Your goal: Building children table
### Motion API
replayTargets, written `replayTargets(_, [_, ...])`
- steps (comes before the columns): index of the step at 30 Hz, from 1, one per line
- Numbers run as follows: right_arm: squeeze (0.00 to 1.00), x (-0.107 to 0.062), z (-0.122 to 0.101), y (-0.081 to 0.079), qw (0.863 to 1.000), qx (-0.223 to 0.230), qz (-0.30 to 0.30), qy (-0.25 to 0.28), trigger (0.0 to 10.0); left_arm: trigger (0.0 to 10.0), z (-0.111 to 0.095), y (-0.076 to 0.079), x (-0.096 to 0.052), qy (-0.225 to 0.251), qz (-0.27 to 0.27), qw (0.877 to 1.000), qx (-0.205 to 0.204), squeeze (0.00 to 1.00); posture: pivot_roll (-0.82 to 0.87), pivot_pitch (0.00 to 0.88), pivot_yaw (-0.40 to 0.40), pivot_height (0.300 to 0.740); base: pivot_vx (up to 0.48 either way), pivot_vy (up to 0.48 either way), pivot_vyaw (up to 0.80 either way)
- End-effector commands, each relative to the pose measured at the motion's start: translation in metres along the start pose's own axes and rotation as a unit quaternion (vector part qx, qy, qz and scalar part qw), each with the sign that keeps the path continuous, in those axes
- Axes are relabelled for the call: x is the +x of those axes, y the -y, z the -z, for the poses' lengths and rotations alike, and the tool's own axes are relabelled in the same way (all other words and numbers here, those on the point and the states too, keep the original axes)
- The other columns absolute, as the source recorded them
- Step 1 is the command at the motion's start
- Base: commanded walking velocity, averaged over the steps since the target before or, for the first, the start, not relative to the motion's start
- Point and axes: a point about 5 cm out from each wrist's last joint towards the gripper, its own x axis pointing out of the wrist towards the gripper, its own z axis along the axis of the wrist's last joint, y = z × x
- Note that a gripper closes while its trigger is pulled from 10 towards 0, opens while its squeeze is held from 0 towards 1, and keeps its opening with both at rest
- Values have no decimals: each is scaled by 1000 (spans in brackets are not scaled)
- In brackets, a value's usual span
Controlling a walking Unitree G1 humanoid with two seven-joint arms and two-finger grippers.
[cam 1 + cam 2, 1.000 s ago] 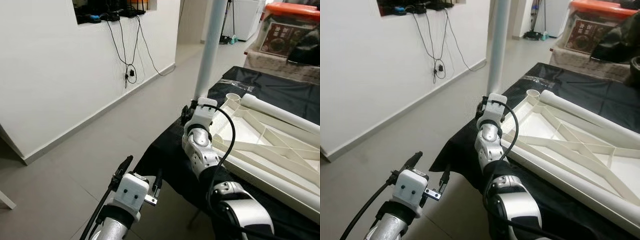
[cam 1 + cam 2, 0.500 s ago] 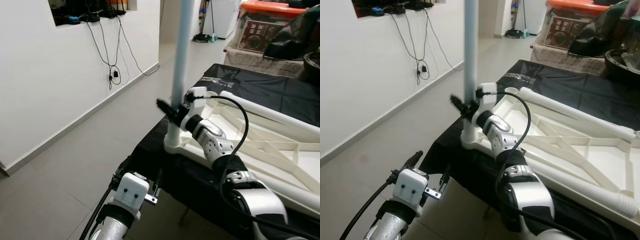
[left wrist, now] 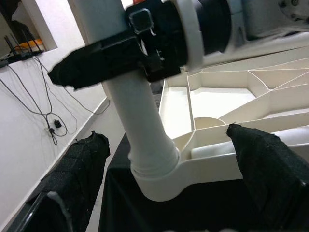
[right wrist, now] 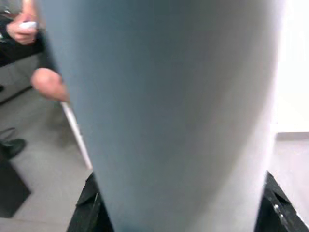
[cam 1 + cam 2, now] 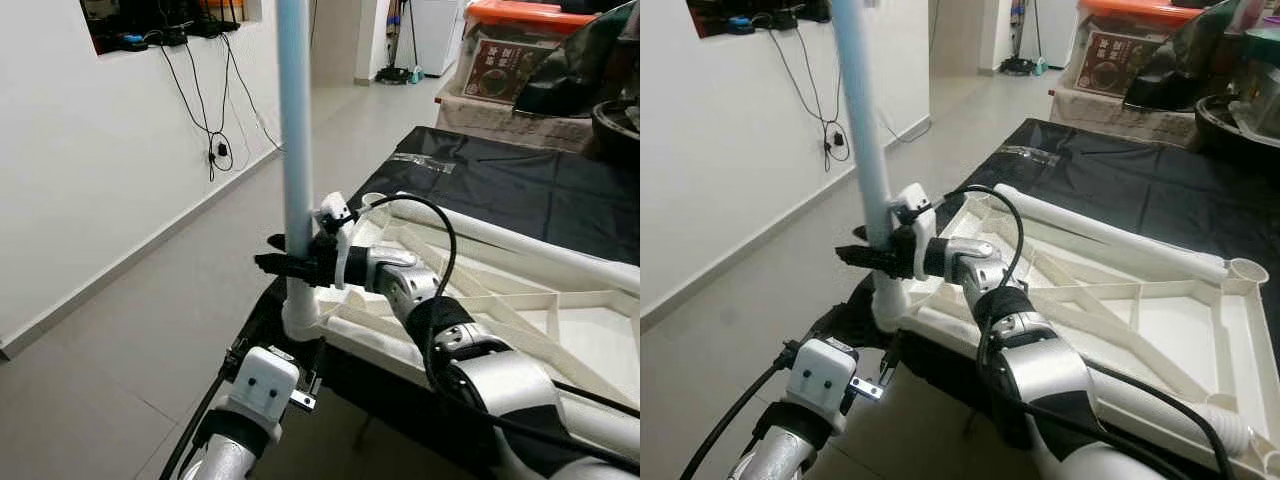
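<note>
The right claw [image 5: 292, 266] grips the pale blue table leg [image 5: 294, 130], which stands upright in the corner socket of the white upturned tabletop [image 5: 520, 300] at the near left corner of the black-draped worktop [image 5: 500, 180]. The left claw [image 3: 159, 193] hovers spread wide below the socket.

text: none legible | box [image 5: 512, 72] label: print too small to read

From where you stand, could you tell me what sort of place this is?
Probably a room in a home: pale tiled floor, white wall with dangling black cables, and a black-covered worktable holding an upturned white plastic children's table.
</note>
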Motion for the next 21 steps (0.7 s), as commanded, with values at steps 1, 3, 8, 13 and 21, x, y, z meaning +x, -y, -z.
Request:
replayTargets(1, [0,6,-3,-1,1000,3,16,8,0,10000,3,1,-2,-9,-1,1000,-3,0,87,40,-29,740,0,0,0])
replayTargets(3, [0,3,0,6,997,2,78,13,0,10000,3,1,-2,-9,-1,1000,-3,0,87,40,-29,740,0,0,0])
replayTargets(8, [0,-6,7,18,980,-9,198,5,0,10000,3,1,-1,-9,-1,1000,-3,0,85,36,-28,740,0,0,0])
replayTargets(13, [0,-33,16,42,906,-8,424,-8,0,10000,4,0,-2,-10,-2,1000,-2,0,76,29,-22,740,0,0,0])
replayTargets(21, [0,-66,34,49,756,71,651,10,0,10000,4,2,-1,-9,2,1000,-2,0,73,14,-21,740,0,0,0])
